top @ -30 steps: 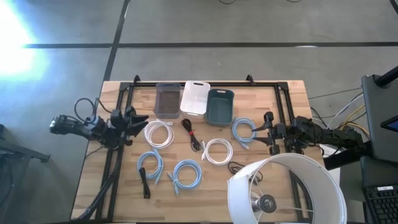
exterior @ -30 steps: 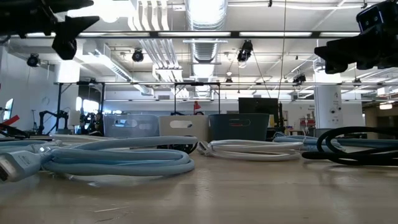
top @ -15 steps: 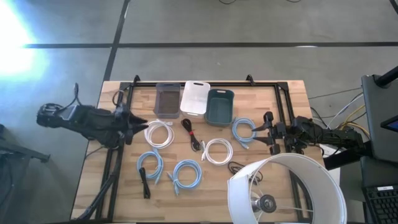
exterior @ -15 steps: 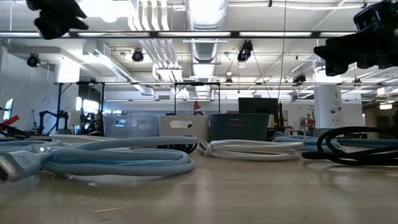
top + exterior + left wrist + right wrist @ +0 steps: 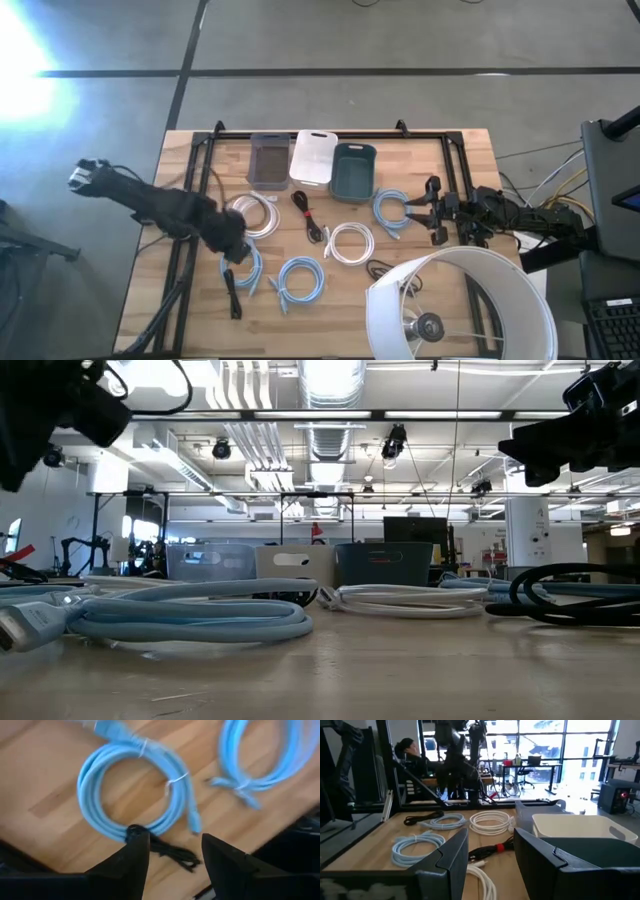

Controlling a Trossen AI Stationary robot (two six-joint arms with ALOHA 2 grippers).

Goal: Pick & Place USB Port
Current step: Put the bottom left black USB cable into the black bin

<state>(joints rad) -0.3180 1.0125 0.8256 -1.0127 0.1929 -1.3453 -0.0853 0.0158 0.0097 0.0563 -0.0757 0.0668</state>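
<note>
The left gripper (image 5: pixel 236 250), jaws parted and empty, hangs directly above the near-left light-blue cable coil (image 5: pixel 135 790) and the black cable (image 5: pixel 231 294) lying beside it; the wrist view shows the coil's rim just ahead of the fingertips (image 5: pixel 138 842). That coil lies flat on the table (image 5: pixel 450 160), so the left arm is plainly nearer. The right gripper (image 5: pixel 432 210), also spread open, waits well apart at the table's right edge.

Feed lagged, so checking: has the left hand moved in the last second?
Yes. The left hand swung in from the table's left edge, past the white coiled cable, and is now over the light-blue coiled cable.
</note>
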